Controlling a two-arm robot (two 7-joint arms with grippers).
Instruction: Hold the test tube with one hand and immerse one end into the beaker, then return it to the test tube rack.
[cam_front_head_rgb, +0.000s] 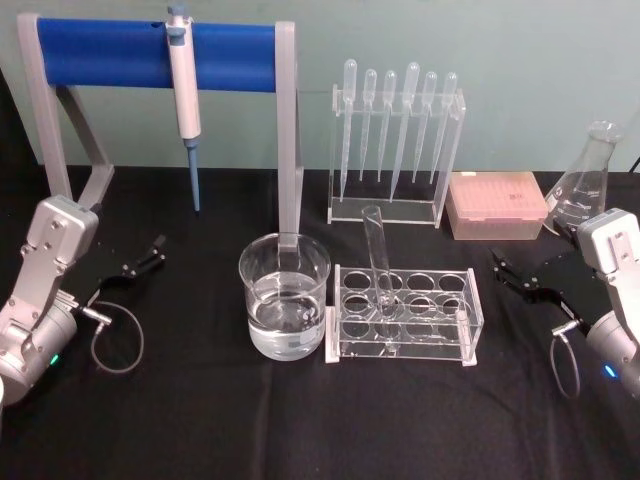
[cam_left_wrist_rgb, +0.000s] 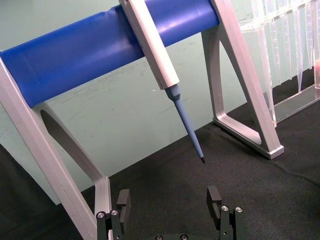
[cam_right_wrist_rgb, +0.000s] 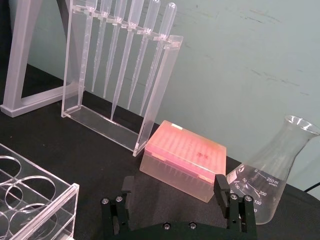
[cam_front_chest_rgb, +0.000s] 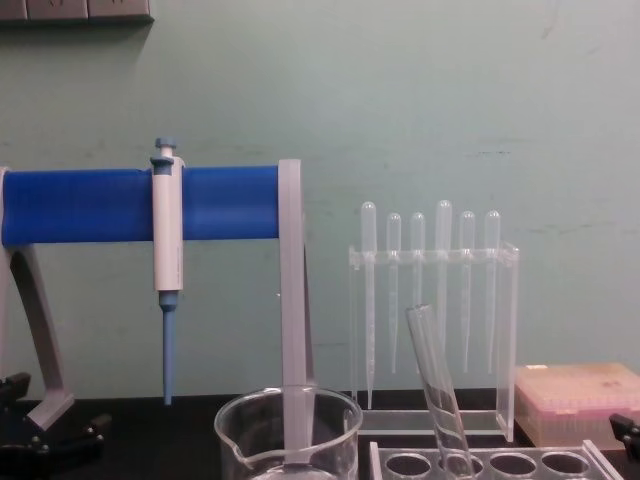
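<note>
Head view: your test tube (cam_front_head_rgb: 378, 262) stands racked, nothing gripped.
Around it: blue-bar stand (cam_front_head_rgb: 155, 52) at 11 o'clock, pipette rack (cam_front_head_rgb: 395, 150) at 12, test tube rack (cam_front_head_rgb: 405, 345) centre, beaker (cam_front_head_rgb: 284, 295) just beside at 9. Tube leans, rim toward 11. Your left gripper (cam_front_head_rgb: 147, 257) at 9, right gripper (cam_front_head_rgb: 512, 276) at 3, fingers spread.

A lab: pipettor (cam_front_head_rgb: 184, 85), rack of pipettes (cam_front_head_rgb: 395, 140), conical flask (cam_front_head_rgb: 585, 185), beaker (cam_front_head_rgb: 284, 300).

Silver-grey arms (cam_front_head_rgb: 48, 262) with looped grey cables (cam_front_head_rgb: 116, 345); the left hand (cam_front_head_rgb: 148, 256) and right hand (cam_front_head_rgb: 512, 273) are black, screw-studded.
</note>
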